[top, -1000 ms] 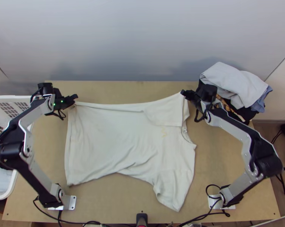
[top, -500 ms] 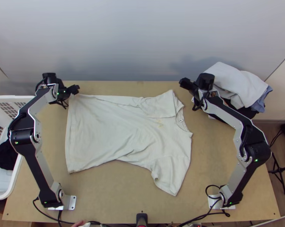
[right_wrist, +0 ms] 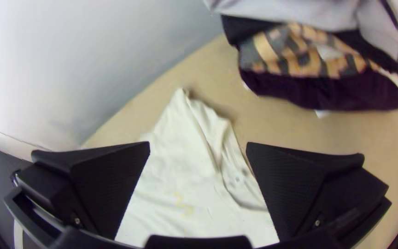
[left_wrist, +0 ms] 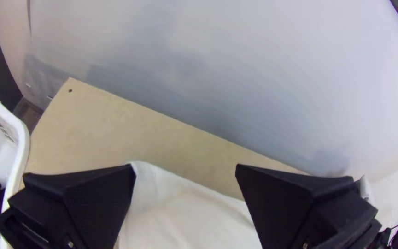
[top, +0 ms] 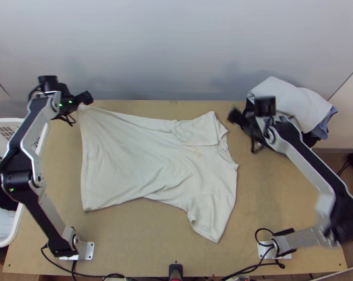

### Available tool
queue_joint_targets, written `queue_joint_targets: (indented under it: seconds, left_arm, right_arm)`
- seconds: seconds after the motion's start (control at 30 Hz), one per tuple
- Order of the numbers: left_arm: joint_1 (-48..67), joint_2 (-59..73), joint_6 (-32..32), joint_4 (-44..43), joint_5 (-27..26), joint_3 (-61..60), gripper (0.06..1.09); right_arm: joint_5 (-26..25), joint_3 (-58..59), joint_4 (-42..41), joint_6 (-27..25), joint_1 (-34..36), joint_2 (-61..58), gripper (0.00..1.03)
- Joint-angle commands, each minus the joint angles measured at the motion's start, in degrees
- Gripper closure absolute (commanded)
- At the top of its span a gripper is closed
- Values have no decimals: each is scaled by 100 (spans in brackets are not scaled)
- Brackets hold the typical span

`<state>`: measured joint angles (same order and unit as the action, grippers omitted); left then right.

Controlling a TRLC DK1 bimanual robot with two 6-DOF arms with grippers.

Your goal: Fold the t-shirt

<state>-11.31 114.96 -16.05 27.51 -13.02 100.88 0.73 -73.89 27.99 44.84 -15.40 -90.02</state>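
My left gripper (top: 85,98) is over the far left corner of the cream t-shirt (top: 129,164). In the left wrist view the gripper (left_wrist: 185,165) stands open, the shirt's corner (left_wrist: 146,177) beside one fingertip; whether they touch I cannot tell. The shirt lies spread sideways, hem at left, neck and sleeves at right, with its far left corner drawn out to a point. Right of the far sleeve (top: 202,130) is my right gripper (top: 234,115). Open and holding nothing, the right gripper (right_wrist: 198,143) faces the shirt's sleeve and collar (right_wrist: 238,180) in the right wrist view.
A pile of folded clothes (top: 293,105) sits at the table's far right corner. The white basket (top: 12,234) with a dark cloth in it (top: 5,196) stands at the left edge. Bare table (top: 279,187) lies right of the shirt, and a wall rises behind.
The shirt has shifted toward the far edge. My right gripper has let go of the far sleeve and moved off to the right. My left gripper went farther back, with the shirt's corner shifting likewise.
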Motion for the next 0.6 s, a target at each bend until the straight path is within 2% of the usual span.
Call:
queue_joint_targets:
  seconds: [0.0, 0.07, 0.13, 0.2, 0.27, 0.33, 0.4, 0.57]
  left_arm:
    - [-433, -474, 269, 457, 27, -139, 10]
    - [-592, -395, 384, 440, 27, -139, 10]
    - [-671, -307, 507, 299, 124, -165, 10]
    - [-671, -184, 770, 167, 414, -174, 10]
    - [-592, -70, 1043, 141, 959, -130, 10]
    - [-530, 18, 1263, 132, 1187, -148, 10]
    - [-442, 97, 1474, 325, 1249, -148, 10]
    - [-231, 159, 1474, 642, 1249, -341, 10]
  right_arm:
    - [586, 709, 3187, 631, -271, 1355, 4]
    - [841, 929, 3652, 508, -271, 1557, 4]
    - [876, 1149, 3688, 491, -262, 1804, 4]
    - [876, 1228, 3688, 491, -262, 1988, 4]
    - [876, 1219, 3688, 499, -280, 2102, 4]
    - [876, 1210, 3688, 508, -280, 2181, 4]
    - [894, 1192, 3688, 535, -280, 2225, 4]
    - [1061, 1201, 3600, 570, -367, 2120, 4]
